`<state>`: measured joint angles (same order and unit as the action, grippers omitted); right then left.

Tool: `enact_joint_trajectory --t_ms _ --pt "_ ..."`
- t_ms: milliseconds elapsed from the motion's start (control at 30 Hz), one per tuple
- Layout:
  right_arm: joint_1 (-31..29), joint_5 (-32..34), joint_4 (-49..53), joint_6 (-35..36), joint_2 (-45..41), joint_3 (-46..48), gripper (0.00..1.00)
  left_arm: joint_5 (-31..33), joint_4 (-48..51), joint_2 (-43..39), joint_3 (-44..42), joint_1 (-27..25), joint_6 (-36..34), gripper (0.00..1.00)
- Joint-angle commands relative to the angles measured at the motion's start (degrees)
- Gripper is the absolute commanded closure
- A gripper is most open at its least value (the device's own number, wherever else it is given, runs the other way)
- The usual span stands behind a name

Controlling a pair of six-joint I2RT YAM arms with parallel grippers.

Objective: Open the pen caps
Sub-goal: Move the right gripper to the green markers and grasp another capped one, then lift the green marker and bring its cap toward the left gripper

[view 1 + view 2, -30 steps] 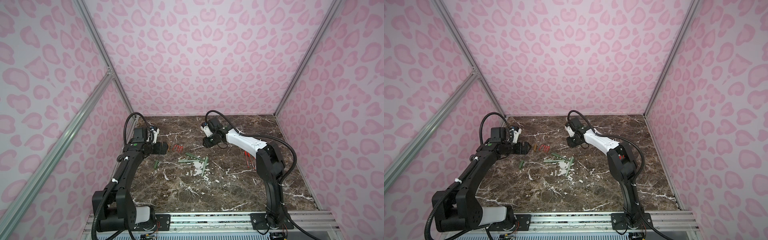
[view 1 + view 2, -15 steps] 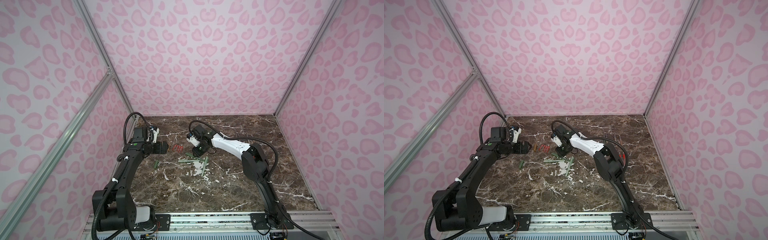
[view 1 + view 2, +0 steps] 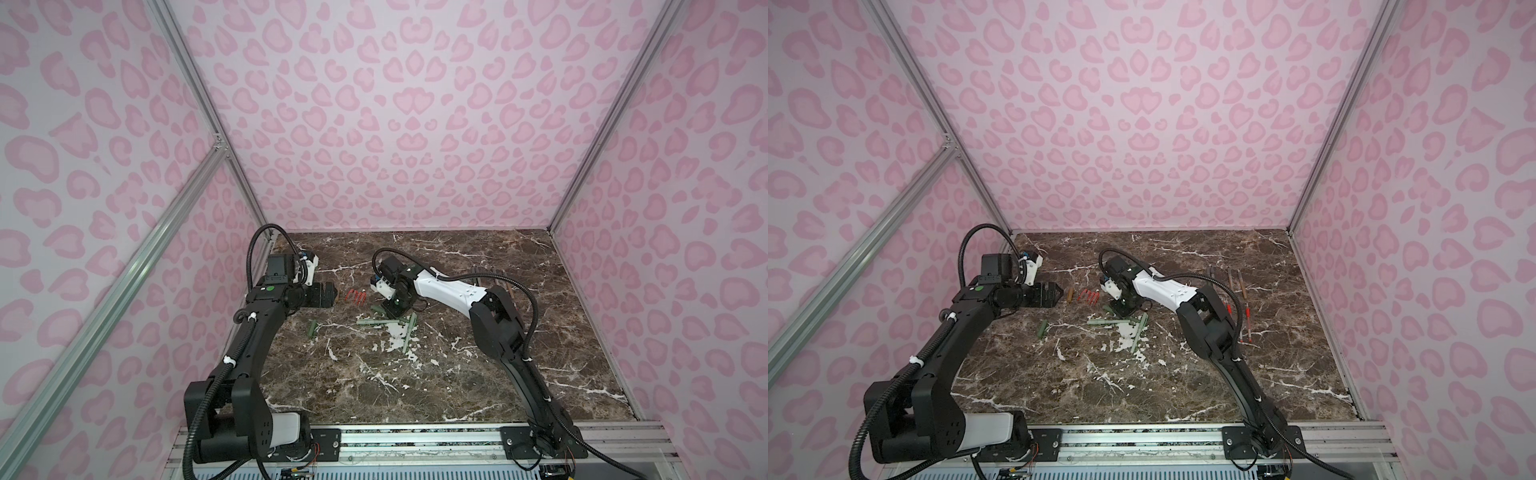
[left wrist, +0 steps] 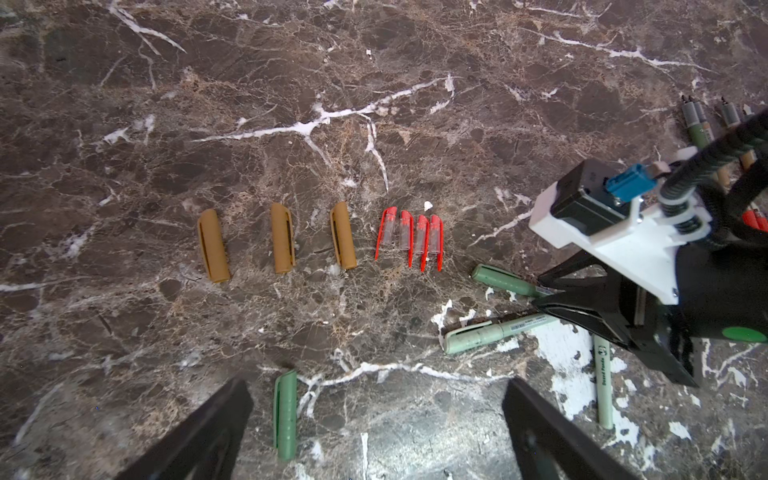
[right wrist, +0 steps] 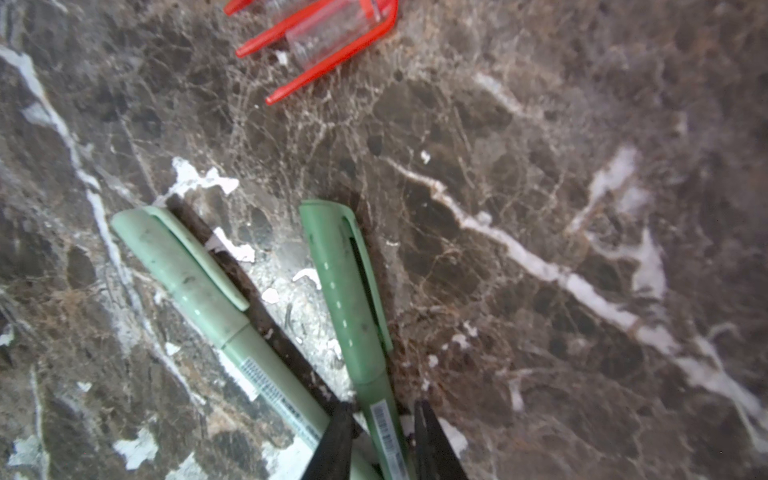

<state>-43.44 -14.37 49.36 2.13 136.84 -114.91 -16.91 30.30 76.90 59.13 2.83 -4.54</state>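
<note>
The right tool (image 5: pixel 383 438) straddles the barrel of a green pen (image 5: pixel 374 386) lying on the table (image 5: pixel 582 166). Its jaws stand narrow on either side, though whether they truly pinch it I cannot tell. The pen's fitted cap (image 5: pixel 345 291) juts ahead of the tool, pointing toward the red caps (image 5: pixel 332 37) nearby. The left tool (image 4: pixel 374 432) hangs released and empty near the red caps, with a loose green cap (image 4: pixel 285 415) under it. Tan caps (image 4: pixel 282 239) line up beside the red caps.
</note>
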Motion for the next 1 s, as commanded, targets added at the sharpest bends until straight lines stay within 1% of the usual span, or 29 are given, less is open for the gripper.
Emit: enact_joint_trajectory --t_ms 0,200,300,400,533,667,767,800,867,967 --pt "0.2 1.5 0.7 0.3 1.2 -0.3 0.76 -0.6 0.2 -0.3 0.3 0.1 -0.1 0.02" --pt "0.6 2.8 1.0 1.5 2.0 -1.0 0.85 -1.0 0.3 -0.4 0.6 0.1 0.0 0.02" --pt "1.2 3.1 1.4 1.6 2.0 -2.2 0.9 -2.6 0.7 -0.4 1.0 0.1 -0.1 0.02" --pt "2.0 3.3 1.7 1.2 1.1 -3.7 0.93 -6.8 1.4 -0.4 1.8 0.1 0.5 0.02" --pt "2.7 2.2 -0.4 -1.3 -1.9 -3.8 0.94 -14.0 1.7 -0.4 3.0 0.1 2.5 0.02" --pt "2.6 -1.0 -5.8 -6.1 -6.6 -0.5 0.94 -22.0 -0.3 -0.2 3.2 0.2 8.4 0.02" --pt "2.1 -3.4 -13.2 -11.6 -11.3 5.0 0.94 -27.8 -3.7 0.2 1.9 0.2 13.8 0.0" --pt "1.8 -4.0 -16.2 -13.7 -12.8 7.2 0.95 -29.0 -5.2 0.2 1.4 0.2 15.6 0.02" --pt "1.1 -4.8 -21.4 -17.8 -15.2 10.8 0.95 -30.0 -7.5 0.5 0.5 0.2 18.5 0.06" --pt "-0.3 -4.8 -27.5 -22.7 -18.0 15.0 0.96 -29.7 -9.1 1.5 0.5 0.1 21.3 0.11"
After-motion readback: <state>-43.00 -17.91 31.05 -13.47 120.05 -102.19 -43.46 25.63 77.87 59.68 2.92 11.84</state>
